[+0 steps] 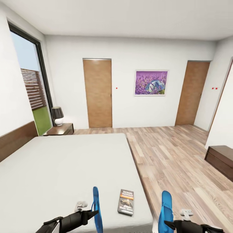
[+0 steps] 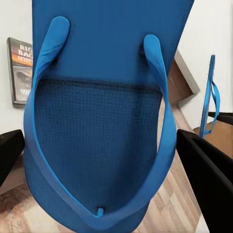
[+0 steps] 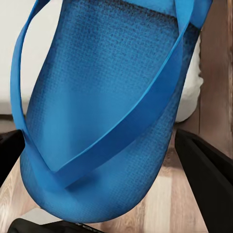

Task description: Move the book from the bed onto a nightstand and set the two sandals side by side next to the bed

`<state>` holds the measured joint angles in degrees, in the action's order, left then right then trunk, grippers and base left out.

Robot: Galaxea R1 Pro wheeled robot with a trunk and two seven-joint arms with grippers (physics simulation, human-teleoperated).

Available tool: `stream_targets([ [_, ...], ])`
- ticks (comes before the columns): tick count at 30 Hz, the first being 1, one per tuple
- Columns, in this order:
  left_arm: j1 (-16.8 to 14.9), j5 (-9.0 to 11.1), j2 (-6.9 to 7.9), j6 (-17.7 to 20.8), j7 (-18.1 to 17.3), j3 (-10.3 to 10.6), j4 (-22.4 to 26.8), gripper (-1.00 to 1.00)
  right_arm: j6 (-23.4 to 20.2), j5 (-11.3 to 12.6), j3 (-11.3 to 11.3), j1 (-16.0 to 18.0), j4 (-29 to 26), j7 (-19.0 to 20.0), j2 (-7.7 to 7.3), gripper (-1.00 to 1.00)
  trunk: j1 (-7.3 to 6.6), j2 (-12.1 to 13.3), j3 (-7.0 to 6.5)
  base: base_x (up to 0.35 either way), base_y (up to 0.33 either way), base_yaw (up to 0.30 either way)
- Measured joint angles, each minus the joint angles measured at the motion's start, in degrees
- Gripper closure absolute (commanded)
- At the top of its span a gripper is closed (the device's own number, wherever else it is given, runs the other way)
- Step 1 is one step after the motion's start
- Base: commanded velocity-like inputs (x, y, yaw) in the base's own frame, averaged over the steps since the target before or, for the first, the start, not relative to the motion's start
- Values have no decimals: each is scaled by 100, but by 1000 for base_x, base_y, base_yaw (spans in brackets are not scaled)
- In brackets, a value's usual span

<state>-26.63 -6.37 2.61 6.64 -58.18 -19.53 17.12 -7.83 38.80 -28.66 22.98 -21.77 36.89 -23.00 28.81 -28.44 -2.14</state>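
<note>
Over the bed (image 1: pixel 58 161) and the floor beside it, each gripper is clamping one upright sandal (image 1: pixel 96 207); either thin sole could be slipping free, landing beside the book (image 1: pixel 126 202).

A black-shaded lamp (image 1: pixel 58 115) with a white base stood at about ten o'clock. Two wooden doors broke the far wall, one (image 1: pixel 97 93) near twelve, another (image 1: pixel 192 93) toward one o'clock. Between them hung a white-framed purple painting (image 1: pixel 151 83). A low dark wooden cabinet (image 1: pixel 221 160) sat at two o'clock.
</note>
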Motion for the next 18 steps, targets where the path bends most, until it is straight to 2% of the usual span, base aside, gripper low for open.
stream_targets([
  [18,0,0,1,0,0,0,0,100,0,0,0,0,1,-7,0,100,0,0,0,0,0,-281],
])
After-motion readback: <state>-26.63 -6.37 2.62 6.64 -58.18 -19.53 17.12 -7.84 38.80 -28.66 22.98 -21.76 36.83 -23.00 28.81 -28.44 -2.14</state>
